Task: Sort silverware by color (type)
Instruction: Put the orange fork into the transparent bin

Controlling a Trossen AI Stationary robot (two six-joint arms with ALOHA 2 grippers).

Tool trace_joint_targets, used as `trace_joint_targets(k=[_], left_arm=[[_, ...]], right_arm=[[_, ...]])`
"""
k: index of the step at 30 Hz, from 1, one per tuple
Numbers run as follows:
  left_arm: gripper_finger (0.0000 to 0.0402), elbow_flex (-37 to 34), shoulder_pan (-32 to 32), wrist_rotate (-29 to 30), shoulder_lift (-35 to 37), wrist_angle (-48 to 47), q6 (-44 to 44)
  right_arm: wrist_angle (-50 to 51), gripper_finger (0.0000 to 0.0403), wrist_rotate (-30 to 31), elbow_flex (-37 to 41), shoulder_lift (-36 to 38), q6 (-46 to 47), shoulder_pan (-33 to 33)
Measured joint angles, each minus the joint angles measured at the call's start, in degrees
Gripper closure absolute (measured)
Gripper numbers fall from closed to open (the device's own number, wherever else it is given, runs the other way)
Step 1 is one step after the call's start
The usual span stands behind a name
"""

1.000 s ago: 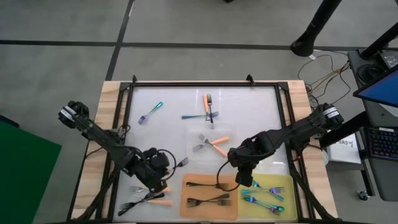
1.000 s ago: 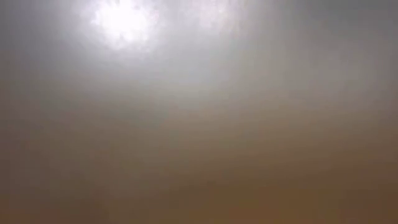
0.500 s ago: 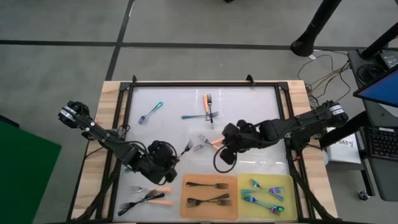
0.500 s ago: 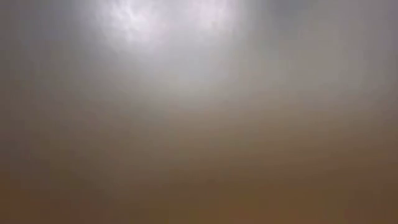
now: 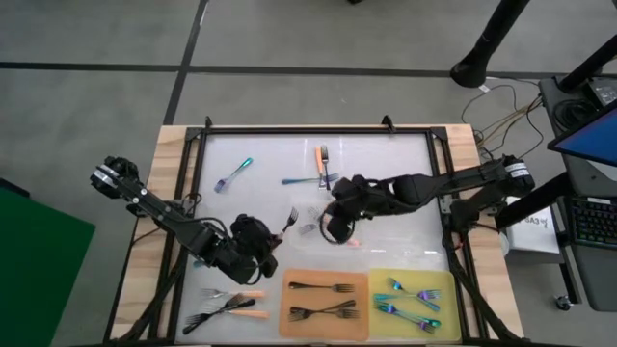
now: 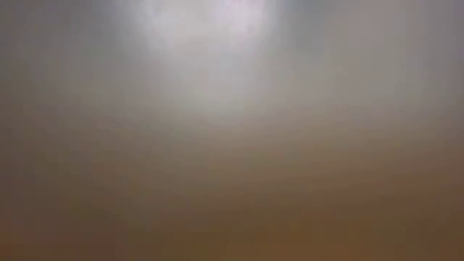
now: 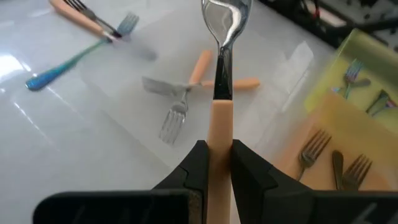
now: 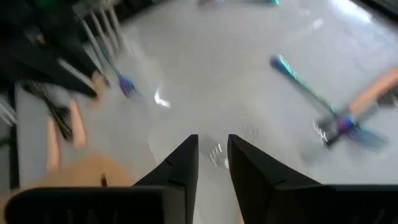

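Gripping an orange-handled fork (image 7: 220,112) by its handle, the left end effector (image 5: 258,237) sits well above the worktop (image 5: 386,164), tines pointing away from its fingers. Just past that fork two more orange-handled forks (image 7: 186,93) lie crossed on the white surface. The right end effector (image 5: 337,217) hangs over the middle of the worktop — fingers a narrow gap apart, nothing between them. Black forks (image 5: 323,299) rest on the orange mat (image 5: 289,323), iridescent forks (image 5: 405,299) on the yellow mat (image 5: 443,323) — a teal fork (image 5: 233,174) lies apart at the far side.
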State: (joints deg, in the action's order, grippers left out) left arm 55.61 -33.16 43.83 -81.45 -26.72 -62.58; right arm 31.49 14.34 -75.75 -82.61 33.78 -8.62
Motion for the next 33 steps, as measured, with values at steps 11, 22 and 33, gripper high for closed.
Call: trace_joint_targets(k=[11, 22, 33], left_arm=[[0.0376, 0.0, 2.23, 14.06, 0.0, 3.6, -5.94], [0.0376, 0.0, 8.25, 15.56, 0.0, 9.44, -5.9], [0.0376, -0.01, 10.44, 13.69, 0.0, 12.06, -3.51]], right_arm=[[-16.2, 0.0278, -0.25, 0.0, -0.06, 6.53, 3.83], [-23.38, 0.0273, -0.84, 0.04, -2.99, 8.44, 4.38], [-27.74, 0.0289, -0.84, 0.04, -7.12, 9.2, 6.79]])
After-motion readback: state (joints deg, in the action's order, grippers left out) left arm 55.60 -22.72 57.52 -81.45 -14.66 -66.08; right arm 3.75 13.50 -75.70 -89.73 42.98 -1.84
